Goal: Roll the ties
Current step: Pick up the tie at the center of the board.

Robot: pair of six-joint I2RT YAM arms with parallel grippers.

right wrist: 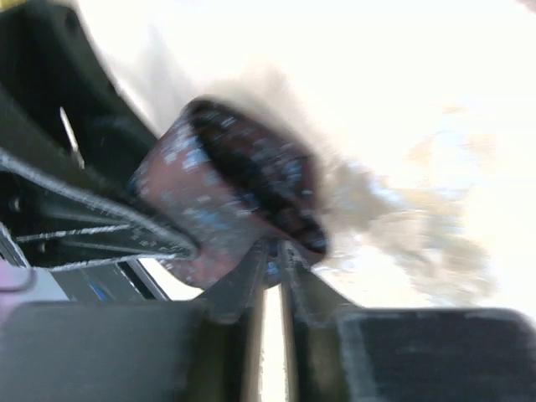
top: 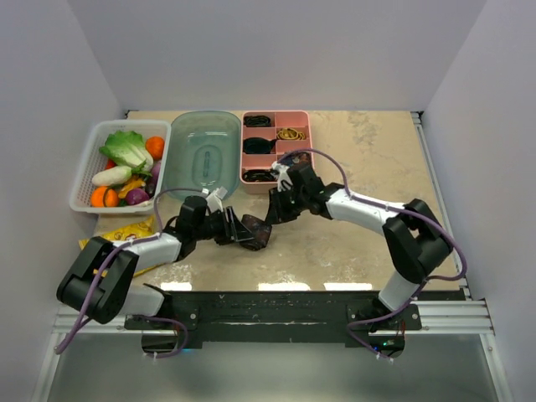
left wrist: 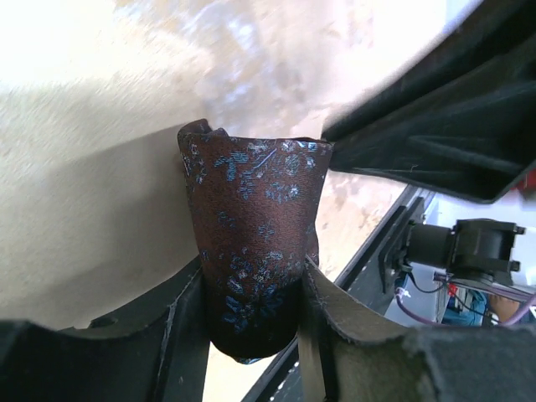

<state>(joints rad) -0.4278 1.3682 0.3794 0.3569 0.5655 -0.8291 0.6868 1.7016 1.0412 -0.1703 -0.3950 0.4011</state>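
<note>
A brown-maroon tie with blue speckles is wound into a short roll and held just above the table's near middle. My left gripper comes at it from the left. In the left wrist view its two fingers press the roll's sides, so my left gripper is shut on it. My right gripper reaches in from the upper right. In the blurred right wrist view my right gripper has its fingers a narrow slit apart at the roll's outer edge; a grip is not clear.
A pink compartment tray at the back holds dark coiled rolls. Left of it sit a clear green tub and a white basket of toy vegetables. A yellow packet lies under the left arm.
</note>
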